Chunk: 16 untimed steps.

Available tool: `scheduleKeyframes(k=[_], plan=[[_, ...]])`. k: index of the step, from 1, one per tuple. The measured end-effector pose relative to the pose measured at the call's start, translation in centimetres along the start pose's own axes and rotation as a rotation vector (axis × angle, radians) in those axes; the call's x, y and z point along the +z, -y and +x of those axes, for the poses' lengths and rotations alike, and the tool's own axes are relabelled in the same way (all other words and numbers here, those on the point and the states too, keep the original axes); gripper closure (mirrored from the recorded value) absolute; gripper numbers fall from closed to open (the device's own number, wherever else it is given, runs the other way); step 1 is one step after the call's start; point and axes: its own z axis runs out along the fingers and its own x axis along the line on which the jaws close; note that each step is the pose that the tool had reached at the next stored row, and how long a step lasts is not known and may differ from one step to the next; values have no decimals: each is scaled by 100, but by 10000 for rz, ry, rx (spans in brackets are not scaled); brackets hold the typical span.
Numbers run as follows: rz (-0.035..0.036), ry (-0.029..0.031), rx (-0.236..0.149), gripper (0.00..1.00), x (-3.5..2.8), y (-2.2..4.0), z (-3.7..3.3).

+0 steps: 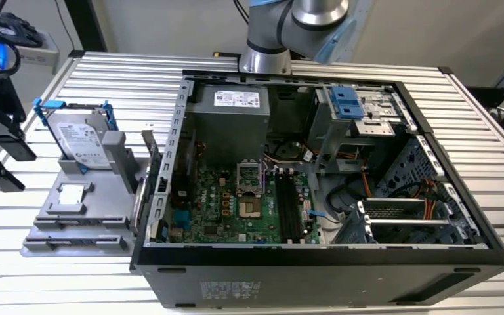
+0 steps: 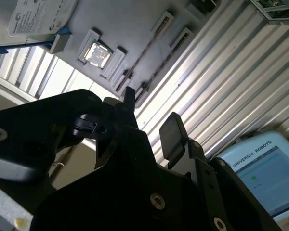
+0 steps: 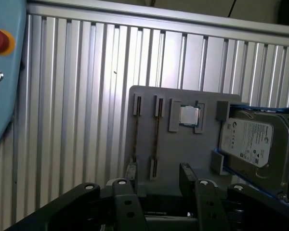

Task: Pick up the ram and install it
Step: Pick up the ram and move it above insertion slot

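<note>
In the exterior view there is one open computer case point(image 1: 322, 275) on a ribbed metal counter point(image 1: 103, 72). One green board point(image 1: 226, 210) lies flat inside it. One grey tray point(image 1: 77, 216) sits on the counter, just beside the case, on the exterior view's left. One silver hard drive point(image 1: 81, 141) stands on the tray. The black gripper point(image 1: 8, 164) hangs at the exterior view's left edge, near the tray and not touching it.

In the first wrist view the tray has two long holders side by side, and one small square chip point(image 3: 189, 115) next to them. The ram point(image 3: 155, 139) is a thin dark stick standing on its edge in the holder nearer the chip. I cannot tell if the other holder has a stick too. The two jaws are apart, with nothing between them. The ram lies past their tips, in line with the gap, and does not touch them.

In the second wrist view the jaws are apart as well, and the ram point(image 2: 143, 55) sits in the tray, well away from their tips. One blue screen point(image 2: 260, 173) shows at the corner.
</note>
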Motion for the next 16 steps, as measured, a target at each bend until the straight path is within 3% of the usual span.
scheduleKeyframes(k=[9,16], plan=[[0,-23,0,0,90,0,10],[16,-24,129,0,205,1,21]])
